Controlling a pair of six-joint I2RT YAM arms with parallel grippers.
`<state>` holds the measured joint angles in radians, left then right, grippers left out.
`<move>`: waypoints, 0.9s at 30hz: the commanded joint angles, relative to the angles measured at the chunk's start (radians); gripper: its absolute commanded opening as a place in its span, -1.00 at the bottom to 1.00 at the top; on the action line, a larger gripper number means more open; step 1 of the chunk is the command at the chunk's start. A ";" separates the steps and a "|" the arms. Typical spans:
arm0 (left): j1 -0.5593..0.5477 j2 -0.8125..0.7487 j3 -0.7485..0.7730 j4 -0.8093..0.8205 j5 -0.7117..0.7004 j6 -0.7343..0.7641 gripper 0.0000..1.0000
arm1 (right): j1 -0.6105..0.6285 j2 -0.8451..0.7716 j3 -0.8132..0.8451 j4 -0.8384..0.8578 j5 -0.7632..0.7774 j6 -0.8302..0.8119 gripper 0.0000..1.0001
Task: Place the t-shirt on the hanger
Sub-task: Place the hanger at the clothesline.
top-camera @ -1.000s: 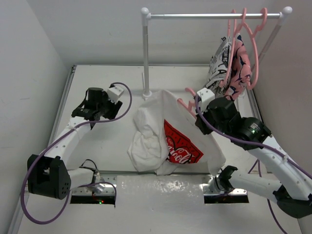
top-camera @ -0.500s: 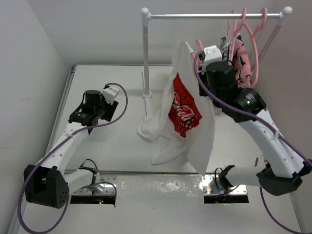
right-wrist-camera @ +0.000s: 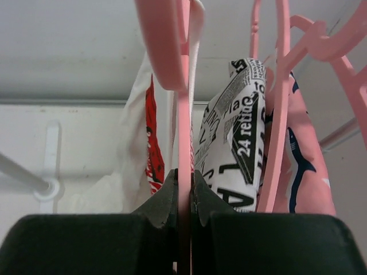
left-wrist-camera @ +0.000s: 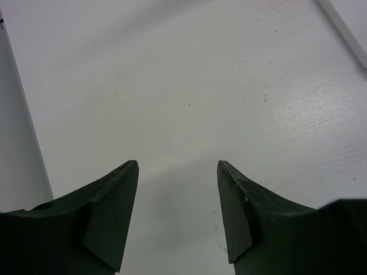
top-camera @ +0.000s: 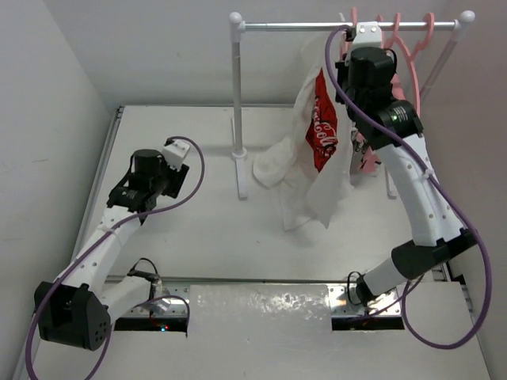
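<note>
Right wrist view: right gripper (right-wrist-camera: 183,184) fingers pinched shut on the thin stem of the hanger (right-wrist-camera: 183,120), which runs straight up from between the fingertips to its hook. The t-shirt (right-wrist-camera: 135,123) hangs off it just left of the fingers, red logo patch showing edge-on. Right of the fingers, close by, are the black-and-white garment (right-wrist-camera: 235,143) and the pink patterned garment (right-wrist-camera: 304,172) on the other pink hangers (right-wrist-camera: 281,86).

Top view: shirt dangles bunched from up by the rail (top-camera: 301,25), lower folds trailing far below the right fingers. Cannot tell if the hem touches the table (top-camera: 182,237).

Left gripper (left-wrist-camera: 178,166) fingers spread apart, nothing between them, only bare table beneath, well apart from the shirt.

Judgement: shirt looks loaded on the hanger, so the main step seems done. Left: hook over the rail (cannot tell if it is on yet), let go. Whether both shoulders sit properly is hidden.
</note>
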<state>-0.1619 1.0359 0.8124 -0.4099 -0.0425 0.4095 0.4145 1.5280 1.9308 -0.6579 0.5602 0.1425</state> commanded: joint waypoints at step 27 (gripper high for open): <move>0.012 -0.076 -0.107 0.043 -0.025 -0.001 0.08 | -0.186 0.135 -0.143 0.214 -0.258 0.164 -1.00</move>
<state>-0.1616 0.9730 0.7006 -0.4011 -0.0624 0.4110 0.2367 1.6962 1.8683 -0.4240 0.3325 0.2848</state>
